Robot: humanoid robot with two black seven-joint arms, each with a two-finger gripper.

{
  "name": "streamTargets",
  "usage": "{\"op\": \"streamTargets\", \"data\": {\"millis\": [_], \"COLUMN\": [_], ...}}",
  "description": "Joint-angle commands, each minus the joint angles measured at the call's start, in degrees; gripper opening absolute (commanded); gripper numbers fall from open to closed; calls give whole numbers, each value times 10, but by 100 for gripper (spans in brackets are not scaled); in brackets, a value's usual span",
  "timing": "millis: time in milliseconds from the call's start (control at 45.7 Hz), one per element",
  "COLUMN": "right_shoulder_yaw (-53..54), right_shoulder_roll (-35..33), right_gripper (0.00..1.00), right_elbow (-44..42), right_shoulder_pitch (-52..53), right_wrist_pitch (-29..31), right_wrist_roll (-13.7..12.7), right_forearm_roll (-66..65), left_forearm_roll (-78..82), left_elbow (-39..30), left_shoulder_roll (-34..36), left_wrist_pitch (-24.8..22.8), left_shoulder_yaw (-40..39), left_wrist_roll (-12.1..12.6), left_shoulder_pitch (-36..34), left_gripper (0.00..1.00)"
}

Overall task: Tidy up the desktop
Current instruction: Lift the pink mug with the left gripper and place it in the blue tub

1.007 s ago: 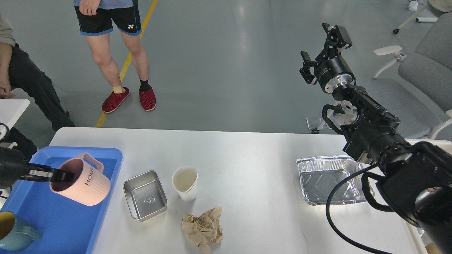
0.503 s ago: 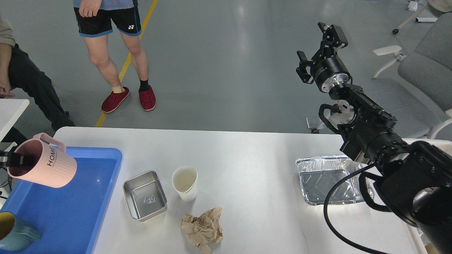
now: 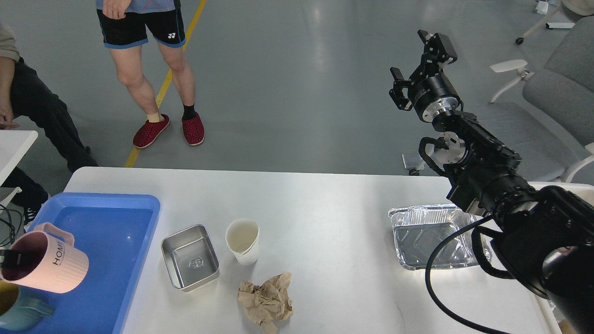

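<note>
Big white glossy surface (image 3: 301,199) stretching across the bottom half of the view, rounded corner at the far left.

On its left end, a blue plastic tray (image 3: 139,218). Over the tray's near left corner, a pink ribbed mug (image 3: 51,266) marked "HOME", tipped on its side with the mouth facing left. Dark left pincer (image 3: 10,259) poking in from the left edge, closed on the pink mug's rim, one finger inside the mouth. Just below it, a teal mug (image 3: 21,311) at the tray's near left corner, partly cut off by the edge.

Beside the tray, a small square metal dish (image 3: 190,256). Just right of that, a white paper cup (image 3: 243,241), standing up. Nearer, a crumpled brown paper ball (image 3: 266,301).

Far over on the right, a shiny foil tray (image 3: 427,234), partly hidden behind the black arm and a looping cable.

Right pincer (image 3: 415,65) held high above the floor, well past the far edge, fingers spread wide apart, nothing between them.
</note>
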Motion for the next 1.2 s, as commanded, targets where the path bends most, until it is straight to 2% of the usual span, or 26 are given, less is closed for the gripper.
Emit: {"op": "streamTargets", "data": {"millis": [0,153,328,460,700,788,854,897,963,1051,1182], "right_shoulder_yaw": [0,0,0,0,0,0,0,0,0,0,0], "right_shoulder_roll": [0,0,0,0,0,0,0,0,0,0,0], "right_gripper": [100,100,100,100,100,100,100,100,100,100,100], "right_elbow": [0,0,0,0,0,0,0,0,0,0,0], "right_shoulder_pitch": [0,-1,-1,0,0,0,0,0,1,1,1], "right_wrist_pitch": [0,0,0,0,0,0,0,0,0,0,0], "right_wrist_roll": [0,0,0,0,0,0,0,0,0,0,0], "right_forearm_roll": [0,0,0,0,0,0,0,0,0,0,0], "left_forearm_roll": [-7,-61,-74,-82,-82,-82,-83,-83,-84,-84,-84], "left_elbow": [8,36,84,119,142,142,141,140,137,136,130], "left_shoulder_roll": [-3,-41,-100,-144,-163,-164,-164,-164,-164,-163,-161], "left_wrist_pitch": [63,133,191,196,194,191,189,188,188,182,155], "left_shoulder_yaw": [64,119,125,125,126,125,125,125,123,122,114], "left_wrist_roll": [-4,2,3,2,3,1,-2,-4,-5,-5,-6], "left_shoulder_pitch": [4,30,93,108,117,118,117,117,116,112,107], "left_gripper": [0,0,0,0,2,18,46,62,74,82,85]}}
